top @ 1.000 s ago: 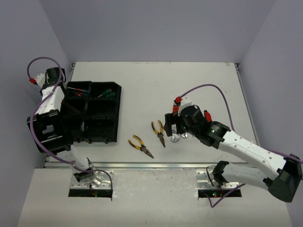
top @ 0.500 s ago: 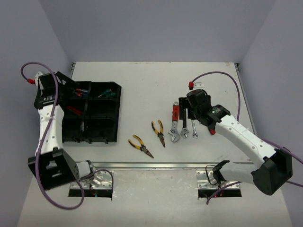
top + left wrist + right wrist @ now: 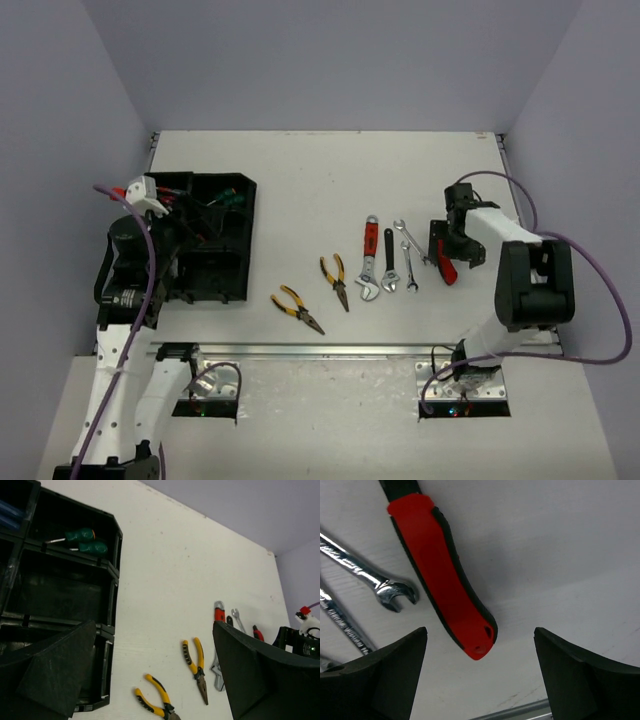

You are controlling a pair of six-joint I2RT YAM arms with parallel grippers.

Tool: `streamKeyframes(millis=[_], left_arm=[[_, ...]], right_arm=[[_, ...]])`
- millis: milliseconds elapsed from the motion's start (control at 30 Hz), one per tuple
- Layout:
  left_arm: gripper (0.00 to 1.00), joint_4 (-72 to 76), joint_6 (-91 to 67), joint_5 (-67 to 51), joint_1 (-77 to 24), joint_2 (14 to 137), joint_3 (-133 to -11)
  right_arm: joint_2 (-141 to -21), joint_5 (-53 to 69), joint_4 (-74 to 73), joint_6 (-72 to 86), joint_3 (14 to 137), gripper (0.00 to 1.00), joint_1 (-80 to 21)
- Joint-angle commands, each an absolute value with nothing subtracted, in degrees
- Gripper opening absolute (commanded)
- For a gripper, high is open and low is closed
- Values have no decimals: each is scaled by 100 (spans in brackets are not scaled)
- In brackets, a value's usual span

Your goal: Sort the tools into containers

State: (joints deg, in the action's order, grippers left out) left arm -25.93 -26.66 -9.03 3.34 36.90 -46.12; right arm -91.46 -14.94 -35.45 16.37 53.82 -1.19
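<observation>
The black organizer tray [image 3: 225, 285] sits at the left; green-handled screwdrivers [image 3: 82, 541] lie in a far compartment and blue handles [image 3: 10, 511] in another. My left gripper [image 3: 175, 215] hovers over the tray, open and empty [image 3: 154, 624]. On the table lie two yellow-handled pliers [image 3: 297, 308] [image 3: 335, 280], a red-handled adjustable wrench [image 3: 369, 258], a black-handled wrench [image 3: 389, 262] and silver wrenches [image 3: 410, 268]. My right gripper [image 3: 448, 250] is open just above a red-handled tool [image 3: 445, 585], its fingers either side of the handle's end [image 3: 480, 630], not touching it.
A metal rail [image 3: 340, 350] runs along the table's near edge. Lilac walls close in the left, right and far sides. A silver wrench head [image 3: 390, 587] lies just left of the red handle.
</observation>
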Motion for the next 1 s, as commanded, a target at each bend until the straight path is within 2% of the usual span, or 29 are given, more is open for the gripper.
streamKeyframes(millis=[0, 167, 300, 467, 567, 633, 833, 967], left_arm=[[100, -2411, -2357, -1015, 169, 3900, -4394], [100, -2240, -2338, -1069, 132, 3924, -4220], [100, -2206, -2338, -1230, 123, 4034, -4236], [100, -1748, -2613, -2207, 127, 4152, -4097], [100, -1092, -3044, -3104, 101, 4494, -3798], [100, 229, -3824, -3959, -184, 4904, -3550], [100, 1795, -4698, -3634, -1732, 5854, -3686], [100, 1949, -4930, -2857, -2330, 6100, -3744]], right_arm=[[-10005, -1302, -3417, 1601, 5406, 79, -57], [-10351, -934, -2853, 1671, 4970, 52, -44], [-10268, -695, -2760, 1724, 4851, 17, -44], [-8693, -789, -2831, 1989, 4706, 6, -214], [-7904, -1167, -3005, 2179, 4837, 0, -902], [-7259, -1346, -3043, 2298, 5020, 0, -1668], [-6816, 477, -1656, 2275, 4757, 0, -3482], [-6738, 768, -892, 2037, 4695, 0, -4237]])
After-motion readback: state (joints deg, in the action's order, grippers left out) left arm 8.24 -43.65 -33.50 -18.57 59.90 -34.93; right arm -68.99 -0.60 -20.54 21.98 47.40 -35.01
